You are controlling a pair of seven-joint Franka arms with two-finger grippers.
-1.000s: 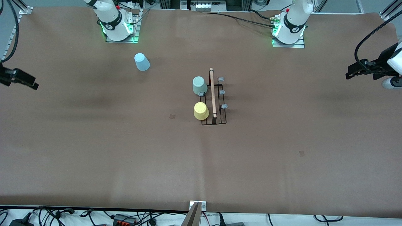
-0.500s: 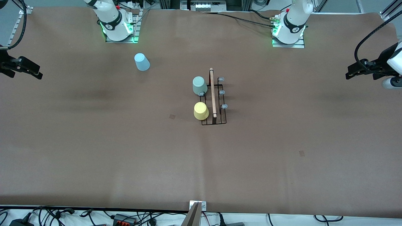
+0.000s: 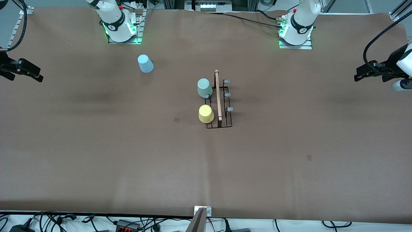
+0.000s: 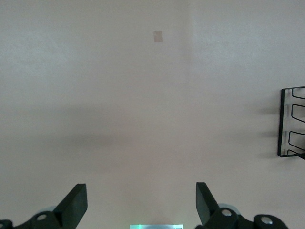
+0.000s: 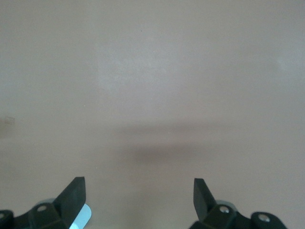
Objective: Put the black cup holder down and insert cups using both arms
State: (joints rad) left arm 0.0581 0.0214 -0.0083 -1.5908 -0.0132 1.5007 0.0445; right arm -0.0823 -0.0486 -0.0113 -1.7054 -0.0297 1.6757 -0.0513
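Right now, the black cup holder [image 3: 219, 103] is seen standing in the middle of the brown desk [image 3: 289, 145]. Its light wooden rod handle [image 3: 218, 95] runs along the top of it. Two cups are seen upside down on the prongs along the side toward the right arm's end of the desk. The pale green cup [image 3: 204, 88] is set farther from the front camera, and the yellow cup [image 3: 206, 113] is set nearer to it. One prong between them is left bare. Three blue-tipped prongs [image 3: 227, 95] on the side toward the left arm's end are also bare. The light blue cup [image 3: 145, 63] is seen upside down on the desk, well apart from the holder, near the right arm's base.

The left end effector [image 4: 138, 202] is held over the left arm's end of the desk, with its fingers spread wide and nothing between them. An edge of the holder [image 4: 291, 122] is caught in its wrist view. The right end effector [image 5: 137, 200] is held over the right arm's end, also spread wide and empty.
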